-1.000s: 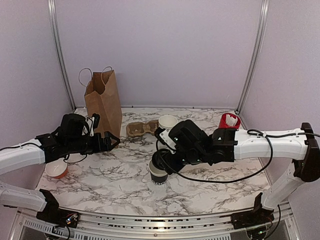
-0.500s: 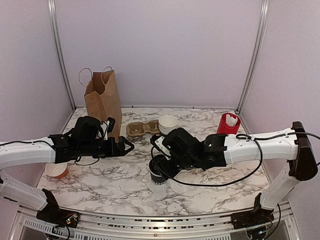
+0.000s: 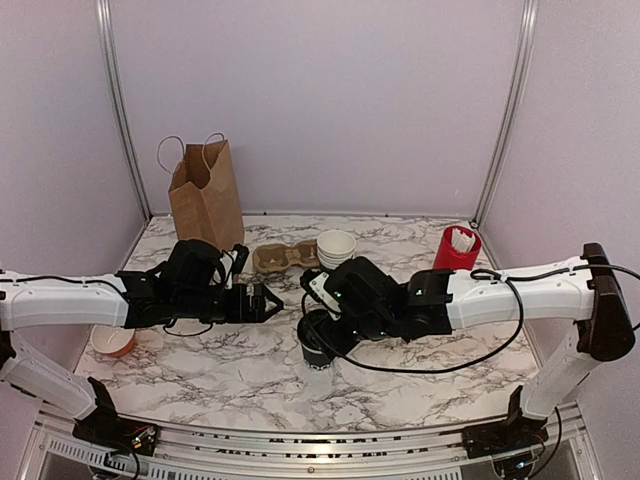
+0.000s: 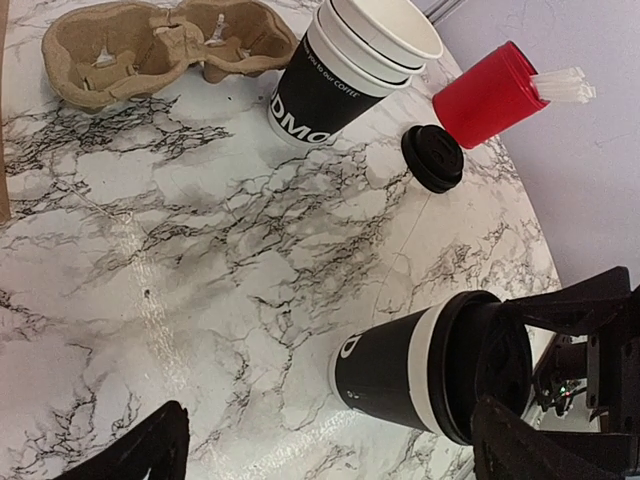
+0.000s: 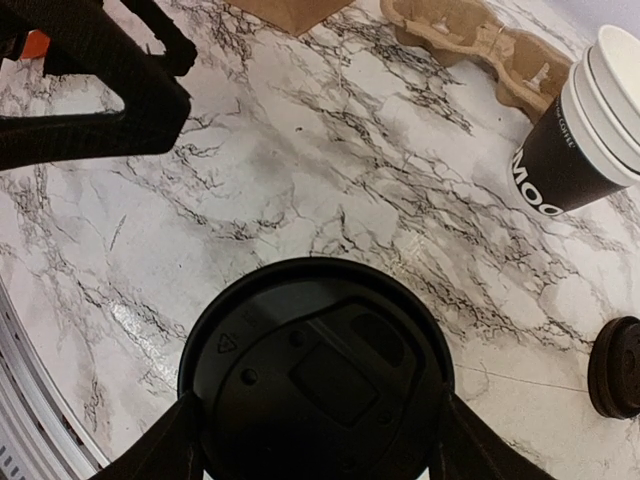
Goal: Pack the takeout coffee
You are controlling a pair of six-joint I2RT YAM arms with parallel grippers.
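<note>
Well inside table (image 3: 430, 365) edges, takeout coffee (image 3: 317, 356) in right pincer (image 3: 322, 330).

Matt paper takeout coffee (image 4: 400, 365), glossy marbled table (image 4: 200, 230)

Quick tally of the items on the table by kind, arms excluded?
Paper bag: 1
Cup carrier: 1
Stack of cups: 1
Lidded cup: 1
Loose lid: 1
Red container: 1
Orange bowl: 1
Total: 7
</note>
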